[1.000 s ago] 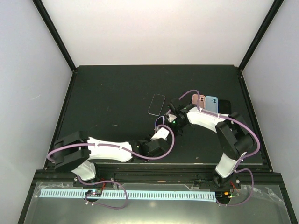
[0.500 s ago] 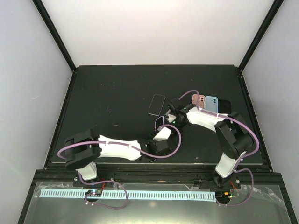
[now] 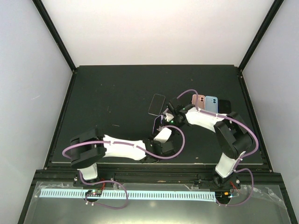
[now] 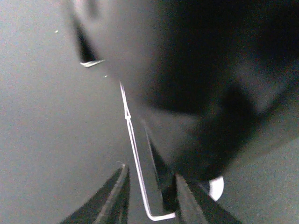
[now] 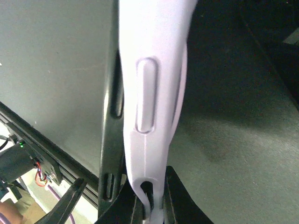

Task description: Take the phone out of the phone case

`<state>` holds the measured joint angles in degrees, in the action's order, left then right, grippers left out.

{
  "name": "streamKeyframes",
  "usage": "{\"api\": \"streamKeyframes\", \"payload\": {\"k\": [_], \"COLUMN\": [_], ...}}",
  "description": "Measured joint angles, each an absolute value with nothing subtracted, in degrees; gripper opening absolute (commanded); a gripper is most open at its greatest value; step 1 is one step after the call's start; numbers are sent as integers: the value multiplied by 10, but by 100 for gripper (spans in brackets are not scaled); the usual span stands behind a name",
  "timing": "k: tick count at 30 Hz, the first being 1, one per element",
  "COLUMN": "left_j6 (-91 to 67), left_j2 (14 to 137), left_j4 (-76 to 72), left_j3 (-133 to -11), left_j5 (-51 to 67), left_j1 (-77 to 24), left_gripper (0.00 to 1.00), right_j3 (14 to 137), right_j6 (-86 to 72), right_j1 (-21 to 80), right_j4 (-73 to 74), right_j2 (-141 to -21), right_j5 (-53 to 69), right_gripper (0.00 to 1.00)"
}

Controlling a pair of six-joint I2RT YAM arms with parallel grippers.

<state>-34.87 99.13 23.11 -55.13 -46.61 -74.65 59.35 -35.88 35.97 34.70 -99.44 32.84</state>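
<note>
The phone in its lilac phone case stands on edge above the middle of the table, held between the two arms. My right gripper is shut on the case's end. In the right wrist view the dark phone sits beside the case wall, partly parted from it. My left gripper comes from below, its jaws on either side of the phone's other end. Its right finger touches the phone. Its left finger stands a little off the pale rim.
A dark-screened phone lies flat just behind the held phone. Three phones, pink, blue and black, lie in a row at the back right. The right arm arches over that side.
The left arm has slid to the right and closer under the phone. Its jaws have narrowed around the phone's end. The right gripper has kept its hold.
</note>
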Motion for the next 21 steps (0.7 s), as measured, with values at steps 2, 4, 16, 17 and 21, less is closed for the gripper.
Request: {"api": "streamKeyframes", "payload": {"k": [2,4,16,17,21], "left_j6": [-359,-373,-425,-429,-431], "left_j2": [991,988,947,933,832], "left_j4": [240,244,276,276,285], "left_j3": [-551,-552,-539,-533,-490], "left_j5": [-474,-477,-479,-475,-473], "left_j1": [-747,-747,-743,-740,-728], "left_gripper": [9,7,2,2,2], "right_j3": [595,598,616,622,647], "right_j6": [-358,-357,-334,-327,-288], "right_j1": [360,361,368,369,359], "right_j4": [340,335,337,341,361], "right_j2": [-995,-997,-999,-999,-1001], "right_j5": [332,336,352,354,339], "right_gripper": [1,1,1,1,1]}}
